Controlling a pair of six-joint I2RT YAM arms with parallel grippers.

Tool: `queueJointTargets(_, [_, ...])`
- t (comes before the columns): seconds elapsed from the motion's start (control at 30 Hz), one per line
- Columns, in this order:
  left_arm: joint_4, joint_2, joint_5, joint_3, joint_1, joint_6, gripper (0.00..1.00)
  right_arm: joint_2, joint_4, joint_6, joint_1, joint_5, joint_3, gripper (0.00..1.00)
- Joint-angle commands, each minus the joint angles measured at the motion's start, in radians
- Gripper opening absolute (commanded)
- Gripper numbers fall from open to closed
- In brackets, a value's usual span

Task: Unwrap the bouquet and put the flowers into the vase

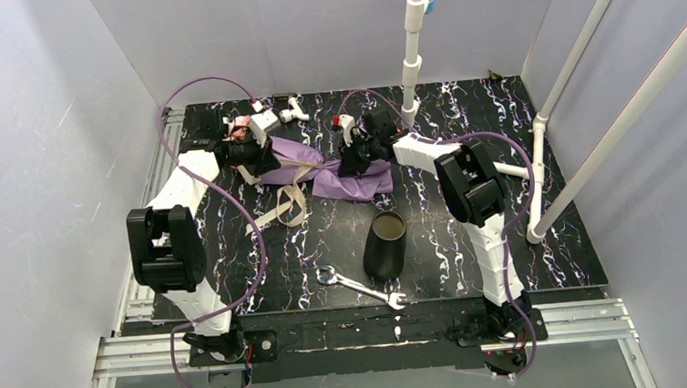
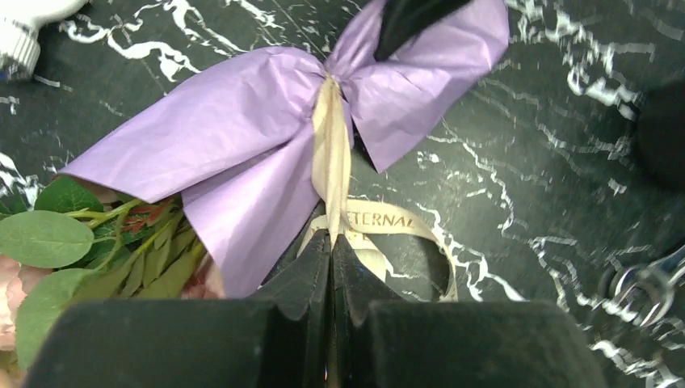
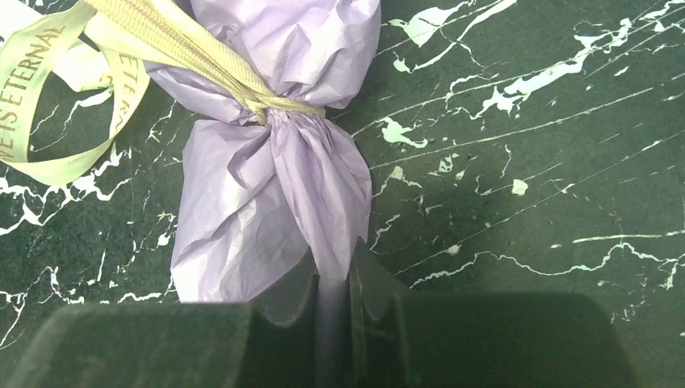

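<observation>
The bouquet lies at the back of the table, its purple paper pinched at the waist by a beige ribbon. Green leaves and pink flowers show at its wide end. My left gripper is shut on a strand of the ribbon just below the knot. My right gripper is shut on the paper tail of the bouquet, beyond the ribbon knot. The black vase stands upright in the middle of the table, nearer than the bouquet.
A metal wrench lies in front of the vase near the table's front edge. Loose ribbon loops trail towards the front. A white pipe post rises behind the right arm, and white fittings sit at the back.
</observation>
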Motion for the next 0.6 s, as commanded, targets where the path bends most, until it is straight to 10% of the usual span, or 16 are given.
queueJointTargets(0.0, [-0.096,-0.121,0.009,-0.057,0.005,0.310,0.00,0.062,-0.152,0.015,-0.036,0.124,-0.059,0.01])
queueJointTargets(0.07, [-0.105,-0.112,-0.019,-0.052,0.004,0.311,0.07,0.056,-0.151,0.019,-0.035,0.114,-0.061,0.01])
queueJointTargets(0.13, [-0.116,-0.099,0.004,0.013,0.003,0.239,0.60,0.048,-0.150,0.018,-0.035,0.098,-0.064,0.01])
queueJointTargets(0.2, [-0.074,-0.106,0.041,0.083,-0.010,0.159,0.79,0.044,-0.152,0.019,-0.035,0.075,-0.068,0.01])
queueJointTargets(0.33, [0.156,-0.154,0.003,0.032,-0.108,0.078,0.78,0.045,-0.161,0.022,-0.035,0.041,-0.067,0.01])
queueJointTargets(0.57, [0.222,0.006,-0.050,0.055,-0.263,0.203,0.48,0.044,-0.184,0.007,-0.036,0.014,-0.036,0.01])
